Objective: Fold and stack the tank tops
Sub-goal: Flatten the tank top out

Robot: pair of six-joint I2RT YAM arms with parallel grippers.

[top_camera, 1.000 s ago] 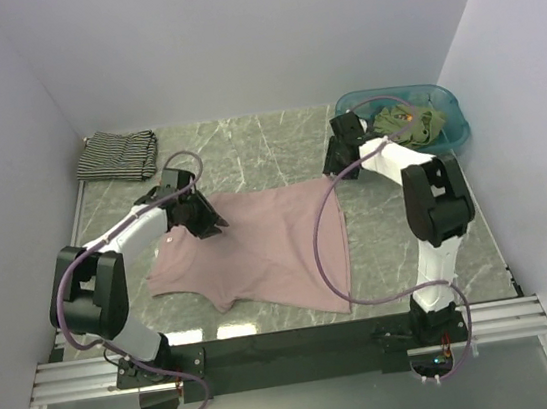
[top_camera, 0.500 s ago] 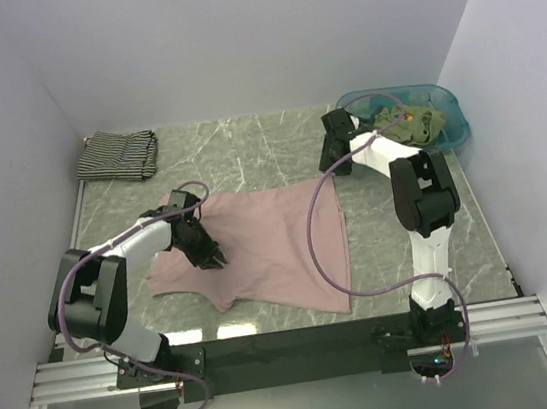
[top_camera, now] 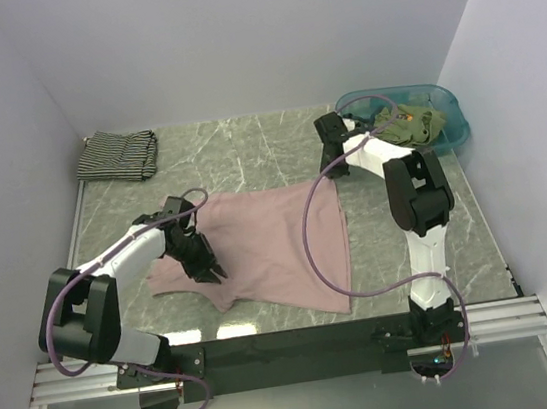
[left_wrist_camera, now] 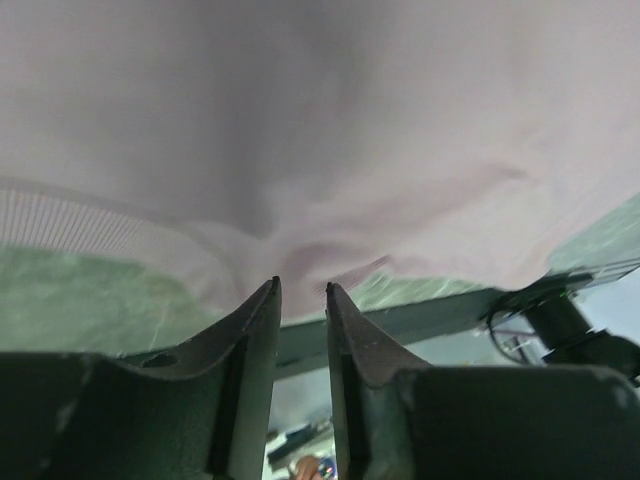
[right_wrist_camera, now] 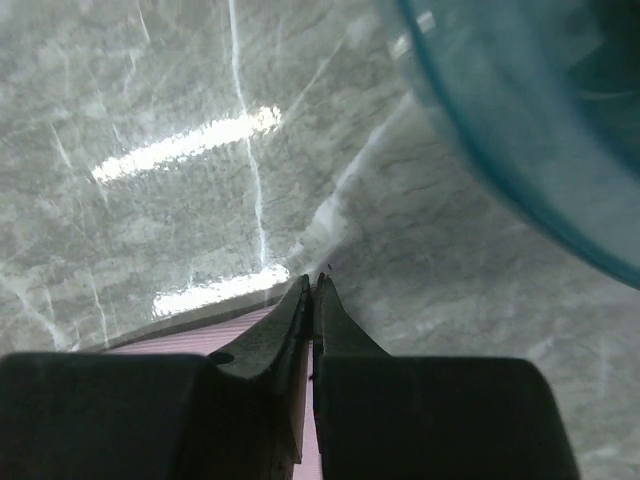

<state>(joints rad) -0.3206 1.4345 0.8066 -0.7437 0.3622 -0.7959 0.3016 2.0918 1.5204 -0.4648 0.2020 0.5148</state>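
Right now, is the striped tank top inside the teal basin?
No, the striped tank top lies on the table's far-left corner, while the teal basin at far right holds olive cloth.

Blurred, cropped by 3 edges of left wrist view: pink tank top. Cropped by right wrist view's corner: teal basin.

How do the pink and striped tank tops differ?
Pink tank top lies spread flat mid-table; striped tank top sits folded small, far-left corner. Pink is plain; striped is black-and-white. Left tool is at the pink's edge; none near the striped. Both rest on the table.
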